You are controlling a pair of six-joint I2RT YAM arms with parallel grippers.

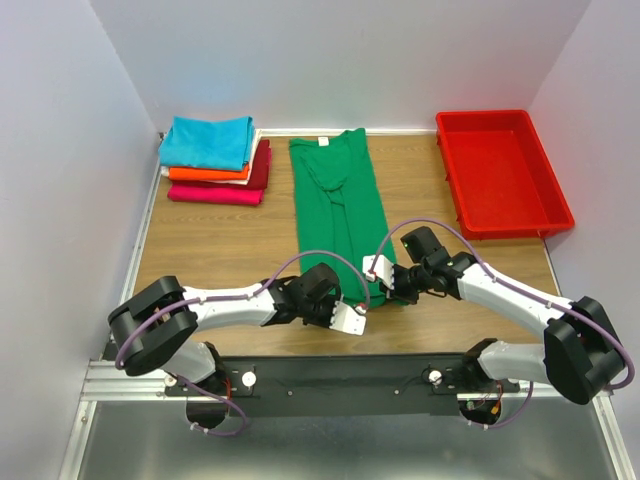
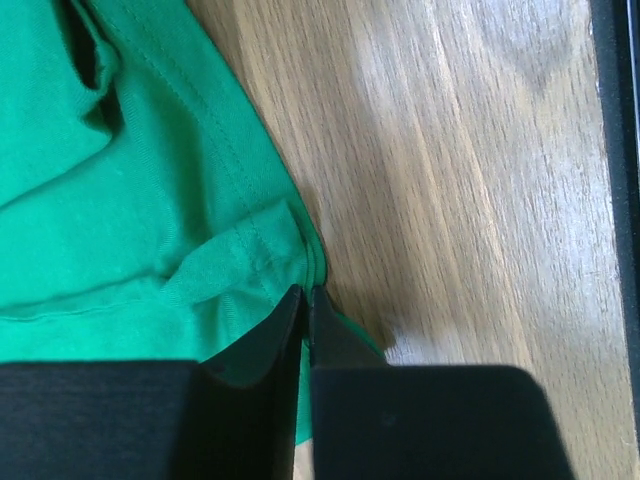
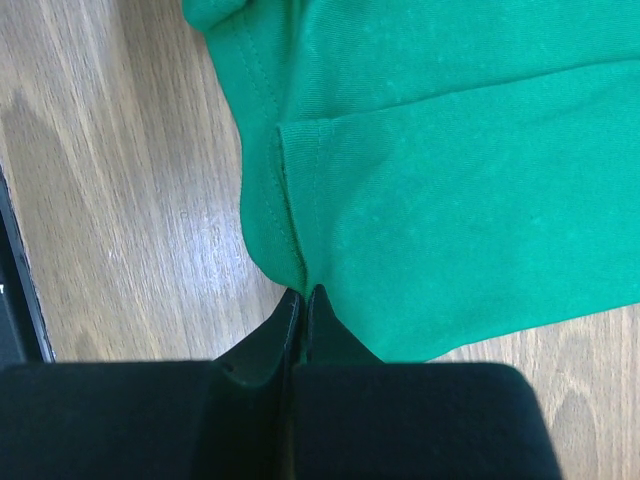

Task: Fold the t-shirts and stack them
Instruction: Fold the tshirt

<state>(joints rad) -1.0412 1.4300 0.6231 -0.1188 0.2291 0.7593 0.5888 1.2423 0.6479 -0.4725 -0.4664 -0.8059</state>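
Located the green t-shirt (image 1: 338, 205) at the middle of the table (image 1: 220, 255), folded lengthwise into a narrow strip, white neck label (image 1: 323, 142) at the far end and hem nearest the arm bases. Found the left gripper (image 1: 349, 318) at the near end of that strip, jaws clenched on a hem corner; confirmed in the left wrist view by green cloth pinched between the closed black fingers (image 2: 270, 340). Found the right gripper (image 1: 381, 268) just beside it at the other near corner, likewise clamped on the stitched hem, with fabric running into the seam between its fingers (image 3: 335, 335) in the right wrist view. Judged the paired corner grip deliberate: taking both ends of the hem to hold the edge straight and the layers together, ready for carrying it towards the collar and halving the strip. Recorded a folded stack (image 1: 208, 140) at the far-left corner, turquoise over orange, dark red and magenta, well apart from the green one; presumably the destination. Noted the red tray (image 1: 545, 225) at far right, not involved. Assessed progress as mid-fold on the only loose shirt in view, with crosswise folding and stacking not yet done. Flagged one risk: a thin bite at the very edge, liable to slip or shed a lower layer on lifting.
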